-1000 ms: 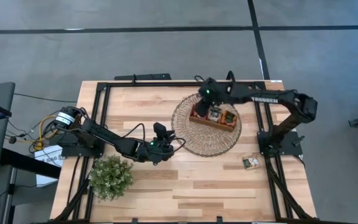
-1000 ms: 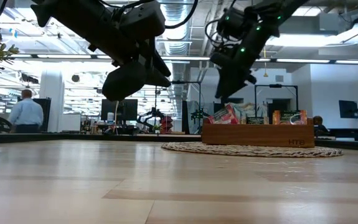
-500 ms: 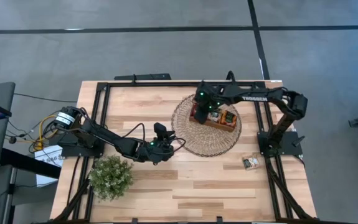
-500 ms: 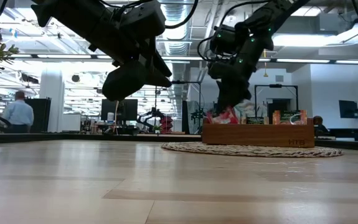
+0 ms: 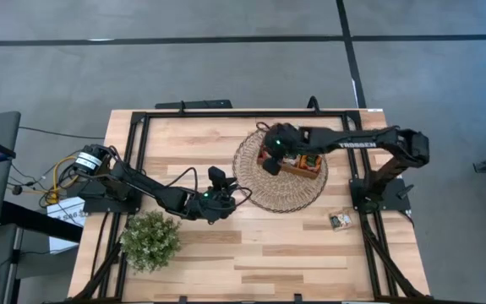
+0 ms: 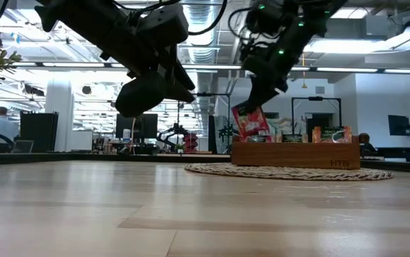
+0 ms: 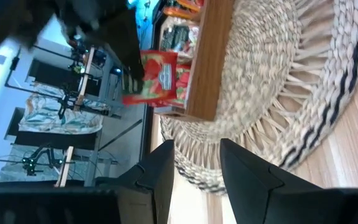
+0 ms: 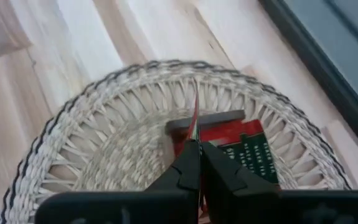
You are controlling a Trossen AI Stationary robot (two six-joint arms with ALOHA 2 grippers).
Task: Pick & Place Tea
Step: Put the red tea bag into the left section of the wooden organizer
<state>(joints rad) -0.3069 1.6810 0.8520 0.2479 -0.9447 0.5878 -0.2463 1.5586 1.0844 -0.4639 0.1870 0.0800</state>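
Plant (image 5: 150, 240) near your front-left corner of the bench sits clear of the work. Left gripper (image 5: 220, 187) hovers mid-bench just off the woven mat (image 5: 264, 194), fingers parted, holding nothing. Right gripper (image 6: 253, 102) is clamped on a red tea sachet (image 6: 247, 121) by its top edge — lifted over the left end of the wooden tray (image 6: 295, 155). Judge it light, thin and floppy; hold the edge seam. More sachets (image 6: 331, 134) remain in the tray — its wall could snag.

"TROSSEN" on right arm (image 5: 357, 143); "HTB" on wooden tray (image 6: 296, 155) front; sachet print unreadable.
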